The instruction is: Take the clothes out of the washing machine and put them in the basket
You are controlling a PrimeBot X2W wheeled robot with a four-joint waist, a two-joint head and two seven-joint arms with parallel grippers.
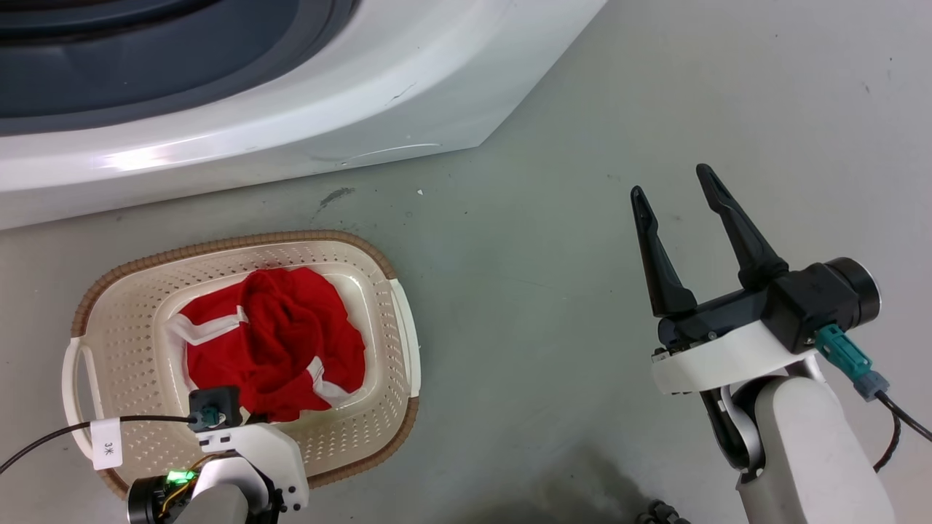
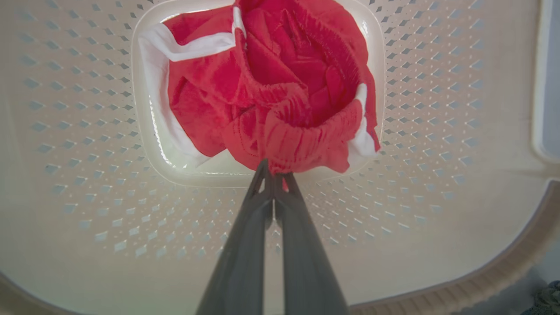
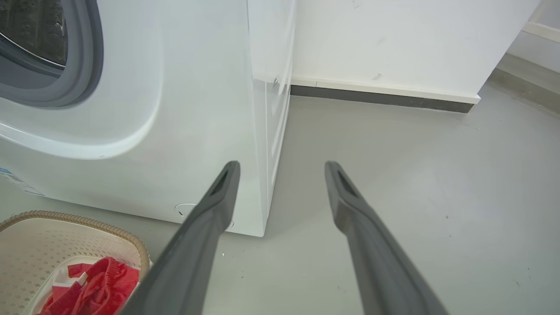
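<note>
Left wrist view: nips the elastic hem of the clothes [image 2: 280, 87] with the left gripper [image 2: 273, 175], clamped tight, low in the basket [image 2: 78, 131]. Holds the right gripper [image 1: 672, 182] spread above the floor [image 1: 546, 255]. Probably soft, light, floppy; best pinched at bunched folds.

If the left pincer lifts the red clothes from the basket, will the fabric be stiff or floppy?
Probably floppy: the red clothes lie crumpled in deep folds, so they would hang below the left pincer. Likely light, since the thin fabric bunches loosely. The gathered waistband that the pincer pinches may resist slipping.
</note>
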